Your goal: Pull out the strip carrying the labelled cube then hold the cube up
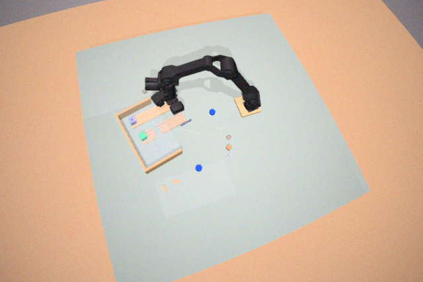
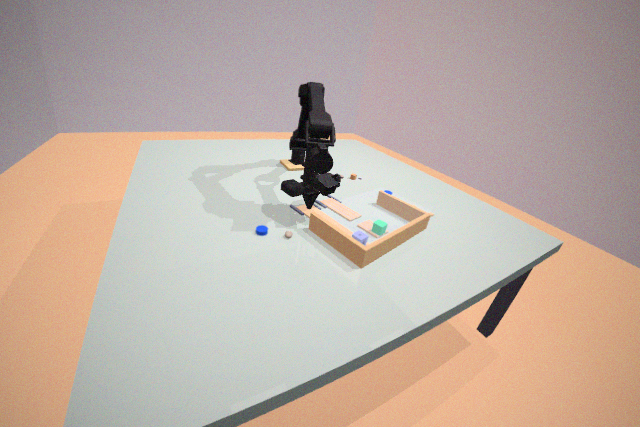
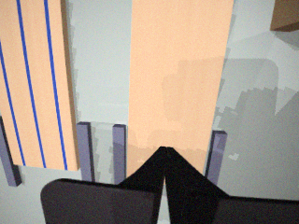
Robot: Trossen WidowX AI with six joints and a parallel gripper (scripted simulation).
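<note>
Table: broad pale grey-green table top (image 2: pixel 206 308) on an orange floor; it carries everything else, the arm's base plate included.

Arm: black six-joint arm (image 1: pixel 205 67) bent over from its base toward the tray's open end, wrist turned down so the tip meets the strip's near end from above.

Tray: shallow wooden three-walled tray (image 2: pixel 338 238); its open side faces the arm, which I take to be why the strips poke out that way, to be dragged clear.

Plain strip: long unmarked tan strip (image 3: pixel 179 70), unbroken from its outer end into the tray; this looks like the one-piece strip, since the small lavender labelled cube (image 1: pixel 132 121) sits on its far end, deep in the tray near the back wall.

Striped strip: tan strip with blue lines (image 3: pixel 33 79) just beside the plain one; in the top view it shows a gap before the piece bearing the green cube (image 1: pixel 142 135), so I judge it the broken decoy, best left alone.

Guide rails: short grey-purple bars (image 3: pixel 119 149) flanking each strip's outer end, seemingly to keep a pull straight.

Gripper: black parallel-jaw gripper (image 3: pixel 163 161) with jaws pressed together and nothing between them; the closed tip bears on the plain strip's near end, apparently to drag it by friction.

Risk: the tip could slip off the edge, or the cube could slide during the pull.

Loose bits: three blue discs (image 1: pixel 211 111), small blocks scattered well apart.
</note>
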